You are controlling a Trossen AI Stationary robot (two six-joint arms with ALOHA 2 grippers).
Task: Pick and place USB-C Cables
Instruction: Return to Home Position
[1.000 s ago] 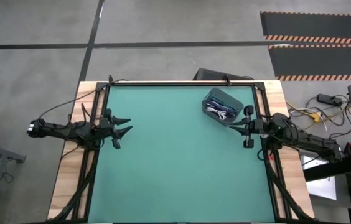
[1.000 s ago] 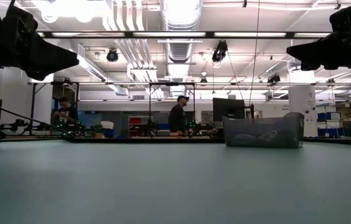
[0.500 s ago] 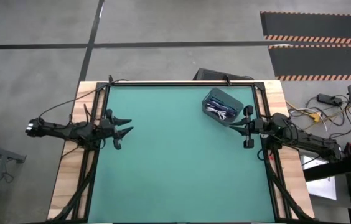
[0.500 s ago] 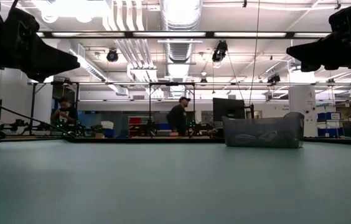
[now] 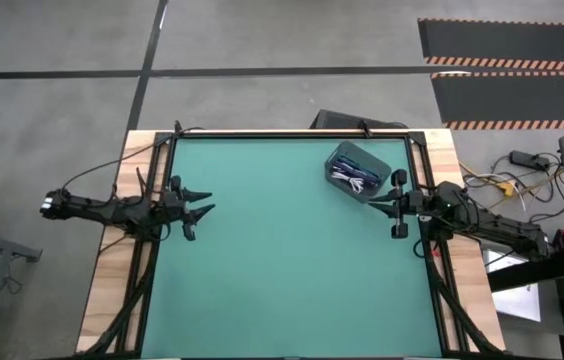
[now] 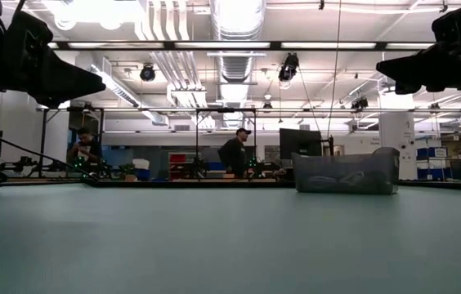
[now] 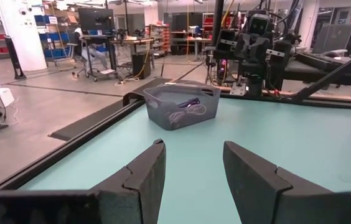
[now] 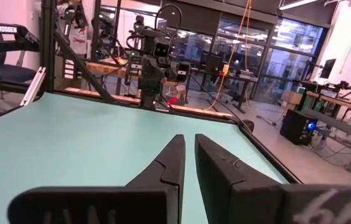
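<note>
Nothing has shifted over the last second: the USB-C cables [image 5: 354, 181] lie inside the grey bin [image 5: 373, 160], the right gripper [image 5: 398, 205] hangs just beside the bin, nearly closed and empty, the left gripper [image 5: 202, 204] waits far across, spread open, empty, suggesting the placing is finished.

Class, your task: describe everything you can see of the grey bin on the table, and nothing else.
The grey bin is a small, rectangular, open-topped container that looks like translucent plastic, with a rolled rim and slightly tapered walls. It stands upright on the green table, turned at an angle to the edges, in the far corner on the right arm's side. Inside lie the USB-C Cables, white and dark blue coils showing. The right gripper hangs close beside it, not touching.
</note>
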